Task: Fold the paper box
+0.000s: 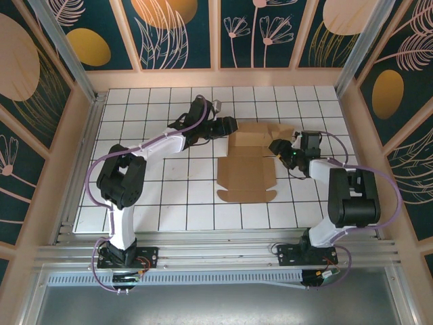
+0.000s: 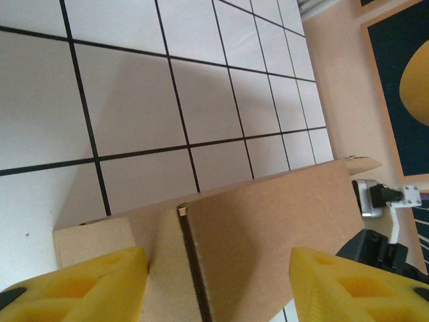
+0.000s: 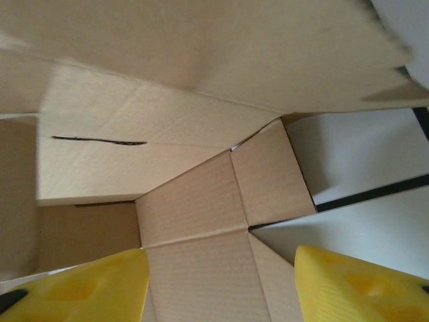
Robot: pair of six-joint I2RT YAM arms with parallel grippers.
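Box (image 1: 247,177): plain brown corrugated card, half formed, lying mid-counter (image 1: 169,203) between my two hands. Its long axis runs near to far. The near panel lies flat with a tabbed edge, and walls stand up at the far end. Left hand (image 1: 229,126): yellow fingers (image 2: 87,285) spread either side of a raised wall. Right hand (image 1: 279,147): fingers (image 3: 355,282) spread above creased flaps.
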